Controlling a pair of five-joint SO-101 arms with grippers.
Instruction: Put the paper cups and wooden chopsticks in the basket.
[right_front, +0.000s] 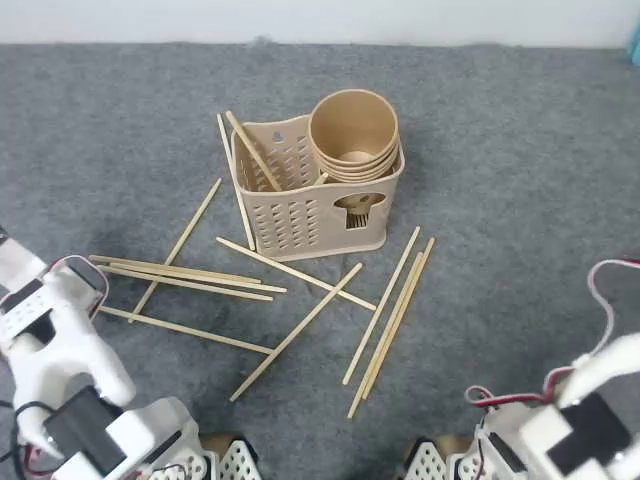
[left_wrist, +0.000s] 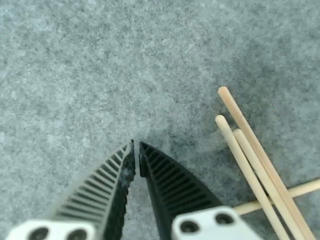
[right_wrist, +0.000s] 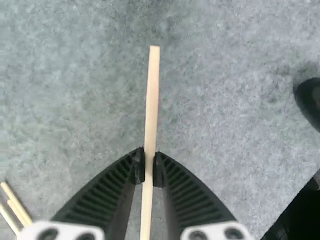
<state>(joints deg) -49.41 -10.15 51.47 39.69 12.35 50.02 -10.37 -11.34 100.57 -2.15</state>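
Right gripper (right_wrist: 148, 166) up close: its two black ribbed jaws are clamped on a single chopstick (right_wrist: 152, 100), which runs out past the tips over the grey mat (right_wrist: 240, 75). Left gripper (left_wrist: 136, 150) is pressed together on nothing and hovers over bare mat, with three chopstick ends (left_wrist: 235, 135) just beside it.

From the high view, the basket (right_front: 300, 215) stands mid-mat. The paper cups (right_front: 353, 125) are nested in a stack in one compartment; the rims suggest about four, though the exact count is hard to read. So the cup part looks settled.

Now the sticks. One leans inside the basket's other compartment (right_front: 255, 152), and a second rests against that wall; whether it sits inside or outside cannot be told. On the mat, roughly ten loose chopsticks (right_front: 295, 272): a fan of about five off to one side, two crossing in front of the basket, and three lying close together on the other side.

By the look of it, the step in hand is one stick gripped and ready for delivery. The next move calls for carrying it over the basket's rim, tipping it nearer upright and letting go above the open compartment, not the cup stack. Plenty of trips remain.
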